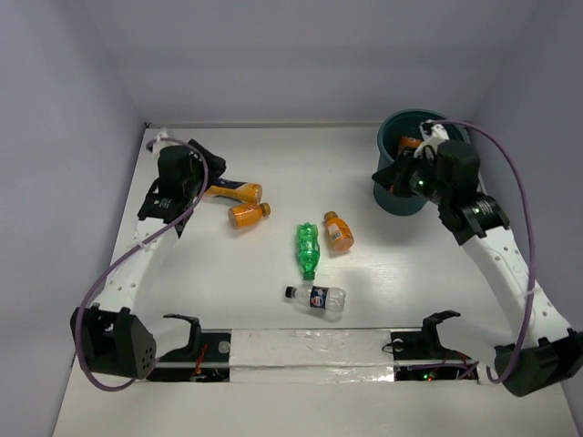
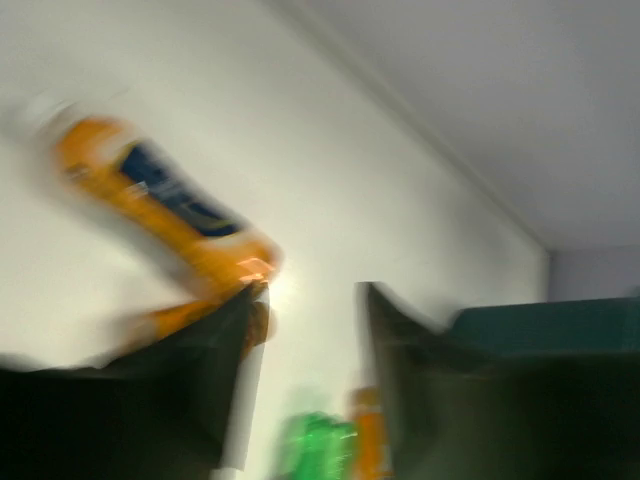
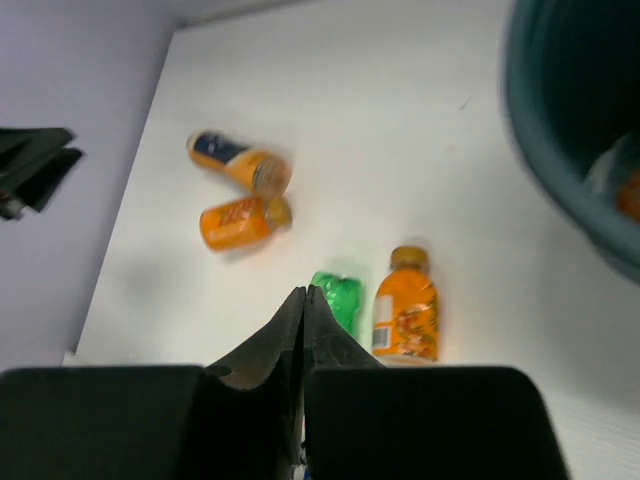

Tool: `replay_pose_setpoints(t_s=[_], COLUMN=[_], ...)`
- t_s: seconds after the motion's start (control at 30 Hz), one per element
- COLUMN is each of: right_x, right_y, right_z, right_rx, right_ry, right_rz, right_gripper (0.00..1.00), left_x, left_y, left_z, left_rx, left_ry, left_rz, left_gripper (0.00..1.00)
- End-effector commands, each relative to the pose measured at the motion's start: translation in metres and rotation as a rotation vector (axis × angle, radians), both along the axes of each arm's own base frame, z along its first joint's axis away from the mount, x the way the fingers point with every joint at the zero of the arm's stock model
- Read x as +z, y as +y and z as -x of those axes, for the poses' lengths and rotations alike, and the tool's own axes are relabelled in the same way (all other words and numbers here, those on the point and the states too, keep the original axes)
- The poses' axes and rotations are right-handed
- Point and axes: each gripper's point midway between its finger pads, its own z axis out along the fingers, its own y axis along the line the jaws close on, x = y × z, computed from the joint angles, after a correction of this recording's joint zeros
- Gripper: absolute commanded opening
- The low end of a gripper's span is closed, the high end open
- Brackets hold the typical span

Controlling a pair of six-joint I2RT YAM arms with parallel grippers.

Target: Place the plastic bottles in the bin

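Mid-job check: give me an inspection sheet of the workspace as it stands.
Surface: white table.
Job's things: far-left orange bottle, second orange bottle, middle orange bottle, green bottle, clear bottle lie outside bin; another orange bottle inside.
Clutter: nothing seen.
Grippers: left gripper open beside far-left orange bottle; right gripper shut, empty, by bin.
Cables: purple cable loops along each arm.
Surroundings: plain walls.

Robot lab booth, white table (image 1: 428,264), plain grey walls (image 1: 301,55) on three sides
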Motion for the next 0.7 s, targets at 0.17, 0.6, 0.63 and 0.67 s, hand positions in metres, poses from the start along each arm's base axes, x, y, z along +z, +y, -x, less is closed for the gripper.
replay_pose_setpoints(t_s=[0.17, 0.6, 0.63, 0.67], right_x=[-0.017, -0.071, -0.075, -0.076], right_y=[0.066, 0.08, 0.08, 0.083], right_z=[0.016, 0.04, 0.042, 0.044], right_rx=[0.282, 0.424, 0.432, 0.444], right_ry=[0.018, 0.127, 0.137, 0.135], right_rz=[0.084, 0.165, 0.165, 0.166], right_gripper=[0.7, 0.91, 0.92, 0.92], left_x=[-0.094, -0.137, -0.145, -0.143], left_y=[0.051, 0.063, 0.063, 0.062], left_z=[0.016, -0.052, -0.056, -0.062], left_rx=[0.072, 0.13, 0.131, 0.128], left_ry=[0.24, 0.347, 0.365, 0.358], left_rz=[0.134, 0.198, 0.204, 0.208], left_gripper=[0.93, 0.99, 0.99, 0.99])
